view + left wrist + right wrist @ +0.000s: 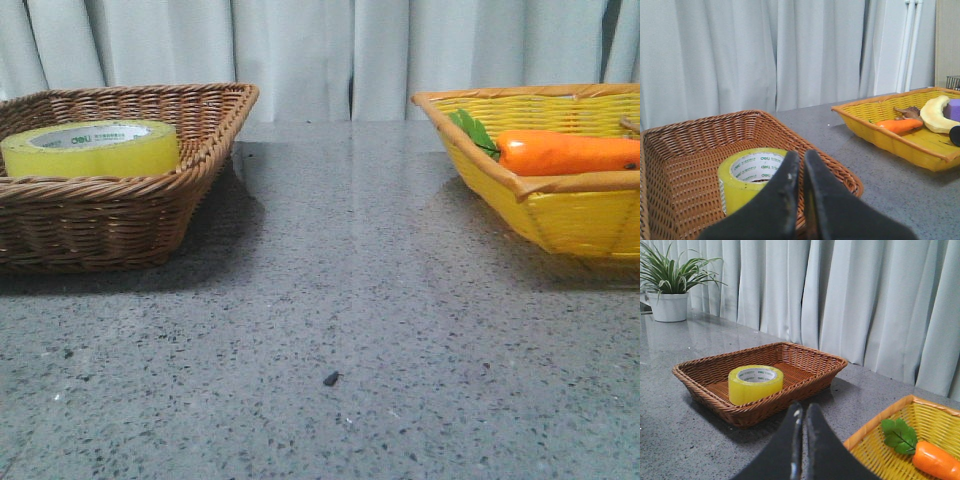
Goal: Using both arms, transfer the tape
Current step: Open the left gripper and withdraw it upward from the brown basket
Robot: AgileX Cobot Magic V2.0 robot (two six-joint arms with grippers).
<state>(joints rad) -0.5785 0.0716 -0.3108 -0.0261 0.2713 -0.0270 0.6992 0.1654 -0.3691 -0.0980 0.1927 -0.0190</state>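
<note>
The tape, a wide yellow roll with a white core and green lettering, lies flat in the brown wicker basket at the left. It also shows in the left wrist view and in the right wrist view. My left gripper is shut and empty, held level, well back from the tape and the basket. My right gripper is shut and empty, held back from the two baskets. Neither gripper shows in the front view.
A yellow basket at the right holds an orange carrot with green leaves; the left wrist view also shows a banana and a purple thing in it. A potted plant stands far off beyond the brown basket. Curtains hang behind the table.
</note>
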